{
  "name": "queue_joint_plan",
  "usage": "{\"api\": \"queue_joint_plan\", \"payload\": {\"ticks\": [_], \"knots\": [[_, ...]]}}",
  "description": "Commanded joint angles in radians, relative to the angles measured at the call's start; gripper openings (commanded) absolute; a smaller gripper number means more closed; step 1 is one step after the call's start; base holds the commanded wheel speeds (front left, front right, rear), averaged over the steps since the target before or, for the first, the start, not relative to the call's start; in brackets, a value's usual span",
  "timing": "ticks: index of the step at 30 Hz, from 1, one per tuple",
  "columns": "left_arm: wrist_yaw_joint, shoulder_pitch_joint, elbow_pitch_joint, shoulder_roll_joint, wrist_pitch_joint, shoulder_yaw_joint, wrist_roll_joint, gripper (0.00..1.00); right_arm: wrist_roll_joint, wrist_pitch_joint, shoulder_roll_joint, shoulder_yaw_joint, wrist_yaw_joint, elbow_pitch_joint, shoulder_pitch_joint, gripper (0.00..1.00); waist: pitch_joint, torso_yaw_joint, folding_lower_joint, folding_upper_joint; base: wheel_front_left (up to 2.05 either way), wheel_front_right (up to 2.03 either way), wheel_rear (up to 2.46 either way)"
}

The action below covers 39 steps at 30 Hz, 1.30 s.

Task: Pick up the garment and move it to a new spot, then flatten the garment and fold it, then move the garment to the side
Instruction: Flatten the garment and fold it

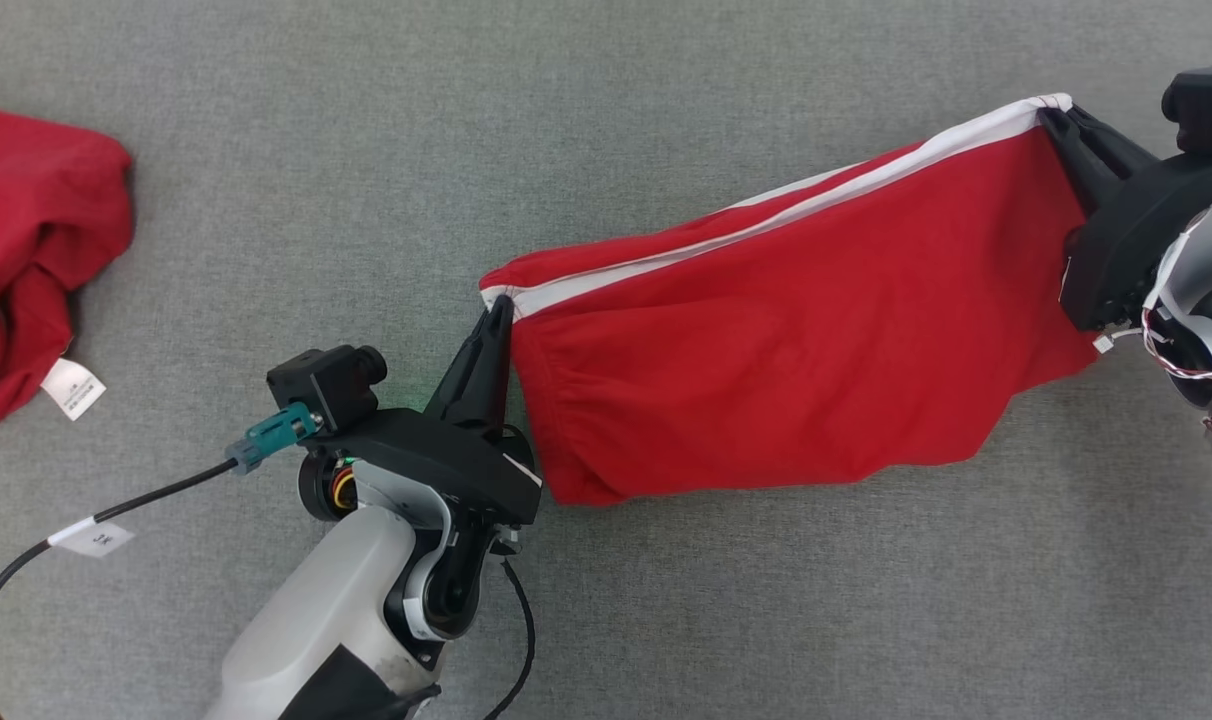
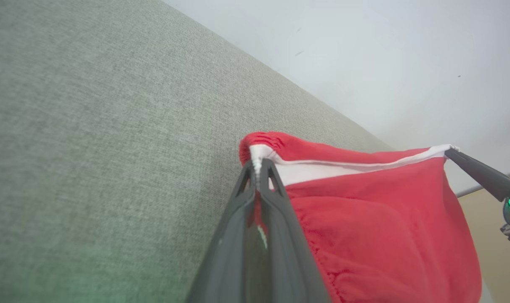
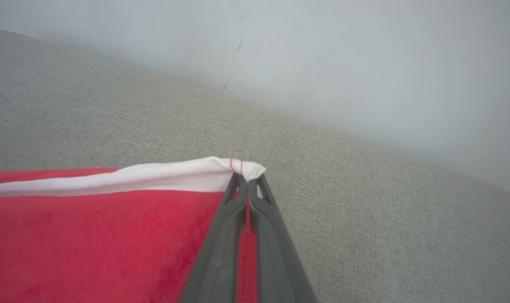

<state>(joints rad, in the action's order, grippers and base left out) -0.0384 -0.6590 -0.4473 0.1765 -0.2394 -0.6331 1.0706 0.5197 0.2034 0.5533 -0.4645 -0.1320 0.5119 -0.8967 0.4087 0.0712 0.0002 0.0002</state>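
A red garment [image 1: 786, 340] with a white stripe along its upper edge hangs stretched between my two grippers above the grey surface. My left gripper [image 1: 501, 305] is shut on its left corner, where the white stripe ends. My right gripper [image 1: 1051, 115] is shut on the far right corner of the same edge. In the left wrist view the dark fingers [image 2: 276, 198] pinch the white-and-red corner of the garment [image 2: 381, 219], and the right gripper [image 2: 450, 150] holds the other end. In the right wrist view the gripper [image 3: 247, 182] pinches the garment's white hem [image 3: 154, 179].
A second red garment [image 1: 36, 240] with a white label lies bunched at the left edge of the grey fabric surface [image 1: 606, 100]. A black cable [image 1: 116, 510] trails from my left wrist. A pale wall [image 3: 364, 63] rises behind the surface.
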Motion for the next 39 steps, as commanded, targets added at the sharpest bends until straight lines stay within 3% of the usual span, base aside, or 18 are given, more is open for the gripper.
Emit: {"api": "queue_joint_plan", "payload": {"ticks": [1, 10, 15, 26, 33, 39], "knots": [[0.008, -0.011, -0.008, -0.006, -0.007, 0.001, -0.007, 1.0, -0.008, -0.009, -0.011, -0.002, 0.002, 0.02, -0.016, 1.0, 0.007, 0.009, -0.0002, -0.0002, 0.0, 0.0, 0.0], [0.003, 0.008, -0.009, 0.006, -0.025, 0.03, -0.103, 1.0, 0.02, -0.002, -0.028, -0.01, 0.002, 0.083, -0.027, 1.0, -0.035, -0.008, -0.0002, -0.0002, 0.0, 0.0, 0.0], [-0.021, 0.102, 0.087, 0.016, -0.026, 0.141, -0.283, 1.0, 0.029, 0.055, -0.05, 0.04, 0.002, 0.127, -0.008, 1.0, -0.075, -0.019, -0.0002, -0.0002, 0.0, 0.0, 0.0], [-0.014, 0.343, 0.271, 0.013, -0.026, 0.298, -0.635, 1.0, 0.078, 0.156, -0.087, 0.113, 0.002, 0.184, 0.093, 1.0, -0.135, -0.019, -0.0002, -0.0002, 0.0, 0.0, 0.0], [0.022, 0.454, 0.382, -0.014, -0.026, 0.354, -0.811, 1.0, 0.065, 0.176, -0.114, 0.175, 0.002, 0.209, 0.136, 1.0, -0.138, 0.003, -0.0002, -0.0002, 0.0, 0.0, 0.0], [0.056, 0.523, 0.399, -0.051, -0.026, 0.375, -0.879, 1.0, 0.048, 0.181, -0.126, 0.232, 0.002, 0.245, 0.158, 1.0, -0.137, 0.038, -0.0002, -0.0002, 0.0, 0.0, 0.0]]}}
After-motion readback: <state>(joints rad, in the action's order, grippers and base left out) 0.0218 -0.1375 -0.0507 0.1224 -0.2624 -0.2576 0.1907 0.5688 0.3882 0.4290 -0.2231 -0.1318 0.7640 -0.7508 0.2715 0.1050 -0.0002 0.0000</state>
